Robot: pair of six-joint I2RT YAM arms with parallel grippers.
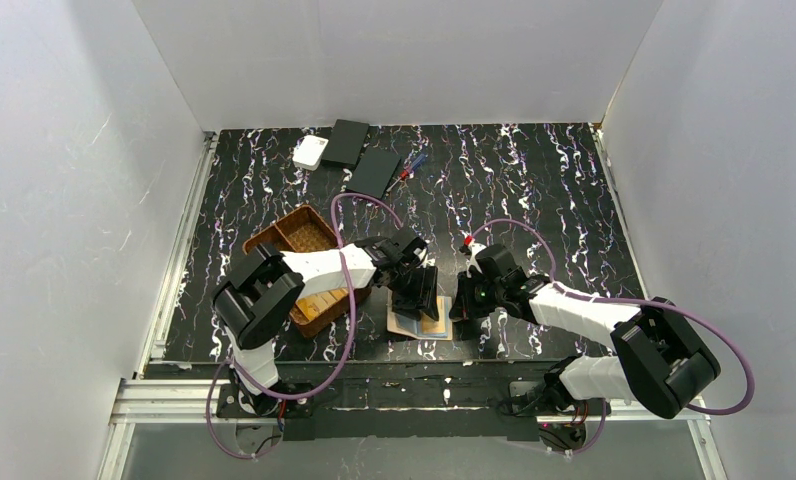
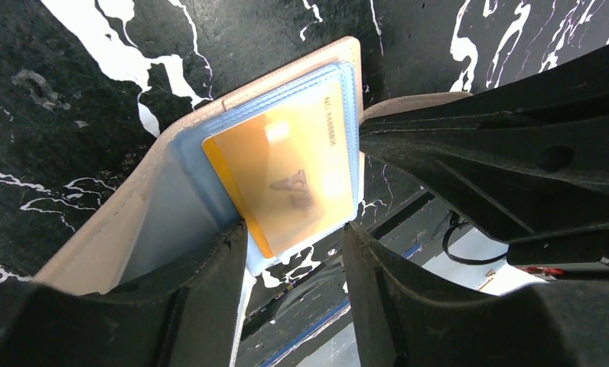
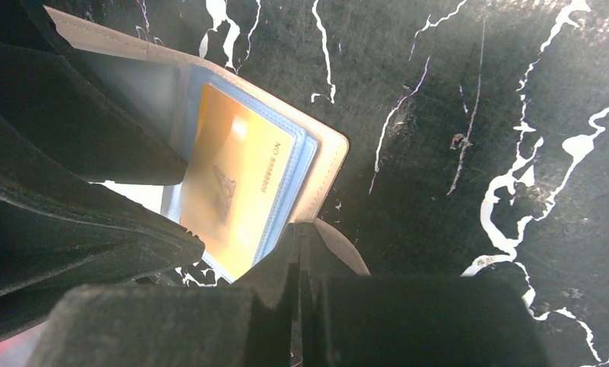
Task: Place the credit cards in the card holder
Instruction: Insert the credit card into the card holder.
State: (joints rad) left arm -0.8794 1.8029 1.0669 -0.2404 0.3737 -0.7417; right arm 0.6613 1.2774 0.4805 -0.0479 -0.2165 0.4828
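Note:
The tan card holder [image 1: 406,324] lies open on the table near the front edge. An orange-gold credit card [image 2: 286,172] sits in its clear blue-edged pocket, also seen in the right wrist view [image 3: 232,183]. My left gripper [image 2: 294,229] is open just above the holder, with the card's corner showing between its fingers. My right gripper [image 3: 301,229] is shut on the holder's beige clasp tab [image 3: 340,248] at its right side. Other cards are in the brown tray.
A brown woven tray [image 1: 299,240] stands under the left arm. A white square box [image 1: 310,152], two flat black boxes [image 1: 346,142] and pens [image 1: 411,165] lie at the back. The table's front edge runs just in front of the holder.

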